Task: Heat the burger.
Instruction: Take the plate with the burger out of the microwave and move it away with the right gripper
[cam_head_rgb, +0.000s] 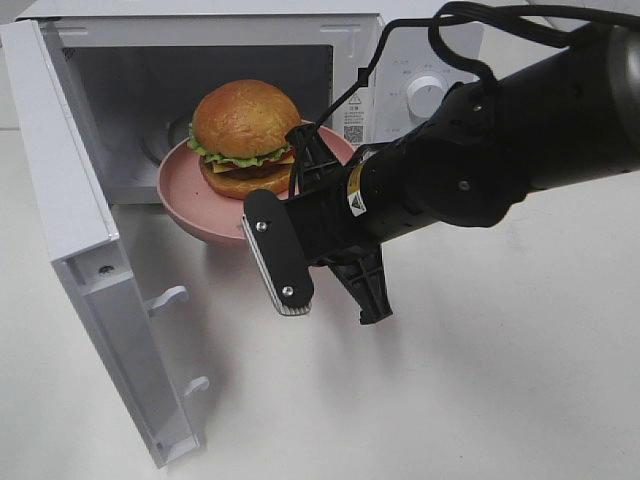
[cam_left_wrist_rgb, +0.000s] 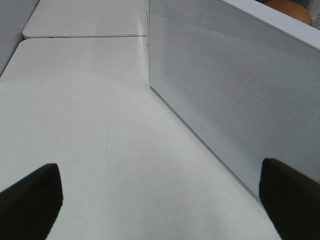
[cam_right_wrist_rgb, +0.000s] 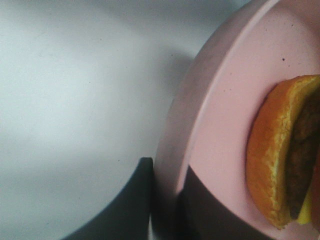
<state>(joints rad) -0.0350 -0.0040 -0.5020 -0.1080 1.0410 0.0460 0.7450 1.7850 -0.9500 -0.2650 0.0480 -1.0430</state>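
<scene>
At the mouth of the open microwave (cam_head_rgb: 215, 60) we see the burger (cam_head_rgb: 245, 138) sitting on a pink plate (cam_head_rgb: 195, 200), the plate half inside the cavity and half over the white tabletop (cam_head_rgb: 480, 380). Our right claw (cam_right_wrist_rgb: 167, 205) is clenched on the plate's rim, one finger above and one below, as the right wrist view shows close up. The microwave door (cam_head_rgb: 90, 260) stands swung wide on the left. Our left claw (cam_left_wrist_rgb: 160, 200) is released, its fingers spread wide, low over the tabletop just beside the outer face of that door, grasping nothing.
</scene>
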